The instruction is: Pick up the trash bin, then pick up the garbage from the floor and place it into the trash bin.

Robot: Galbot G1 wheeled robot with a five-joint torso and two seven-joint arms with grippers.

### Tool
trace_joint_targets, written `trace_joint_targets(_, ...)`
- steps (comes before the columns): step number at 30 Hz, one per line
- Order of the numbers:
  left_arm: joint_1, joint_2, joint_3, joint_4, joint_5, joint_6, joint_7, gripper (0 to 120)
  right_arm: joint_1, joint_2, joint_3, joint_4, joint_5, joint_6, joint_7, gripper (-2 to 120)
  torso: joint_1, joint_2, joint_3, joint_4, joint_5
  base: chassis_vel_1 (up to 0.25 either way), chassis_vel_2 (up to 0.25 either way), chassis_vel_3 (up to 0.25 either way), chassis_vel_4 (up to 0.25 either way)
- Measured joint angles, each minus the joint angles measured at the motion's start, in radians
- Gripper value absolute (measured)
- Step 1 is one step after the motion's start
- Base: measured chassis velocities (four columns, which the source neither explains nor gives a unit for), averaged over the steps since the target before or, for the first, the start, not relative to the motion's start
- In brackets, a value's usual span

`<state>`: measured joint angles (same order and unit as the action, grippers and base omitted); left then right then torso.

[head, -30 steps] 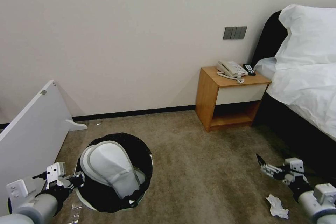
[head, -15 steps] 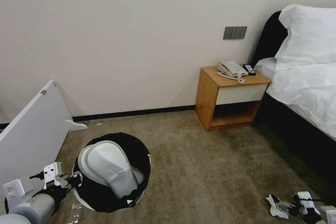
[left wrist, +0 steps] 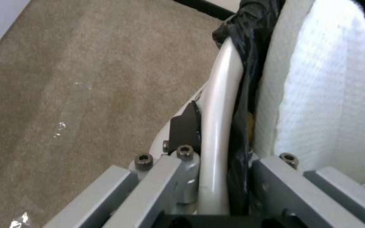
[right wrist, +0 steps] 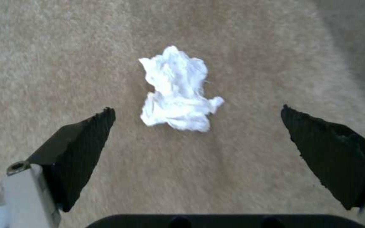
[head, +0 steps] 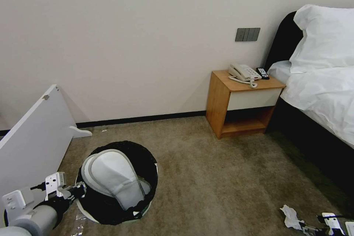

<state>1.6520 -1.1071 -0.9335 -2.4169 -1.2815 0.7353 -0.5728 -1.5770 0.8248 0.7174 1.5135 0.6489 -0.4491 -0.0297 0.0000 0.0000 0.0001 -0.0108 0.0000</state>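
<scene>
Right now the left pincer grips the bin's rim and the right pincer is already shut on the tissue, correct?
Not quite. The right wrist view shows the right pincer open, the tissue lying loose on the carpet. The left pincer does grip the bin rim.

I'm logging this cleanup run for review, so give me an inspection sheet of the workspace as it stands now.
Surface: beige-brown carpet, some small shiny scraps near the bin.
Job's things: trash bin with black liner, two white slippers standing inside it; crumpled white tissue lying on the carpet.
Clutter: leaning white board beside the bin.
Grippers: left gripper shut on the bin's rim and liner; right gripper open, low over the carpet, fingertips either side of the tissue, not touching it.
Cables: coiled phone cord on the nightstand.
Surroundings: bed with white bedding, telephone, wall switches.
</scene>
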Motion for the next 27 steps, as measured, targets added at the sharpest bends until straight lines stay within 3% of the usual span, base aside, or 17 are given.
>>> trace_joint_targets(14,0.016,-0.008,-0.012,-0.01,0.002,0.0,-0.002,1,0.219,0.05,-0.154,-0.227,-0.056,0.009,-0.031,100,0.0,0.0,0.0,0.0,0.0,0.0,0.0,0.0,0.0)
trace_joint_targets(27,0.021,-0.013,-0.018,-0.018,0.002,0.0,-0.007,1,0.32,0.072,-0.192,-0.37,-0.081,0.025,-0.045,100,0.0,0.0,0.0,-0.0002,-0.0001,0.0,0.0,0.0,0.0)
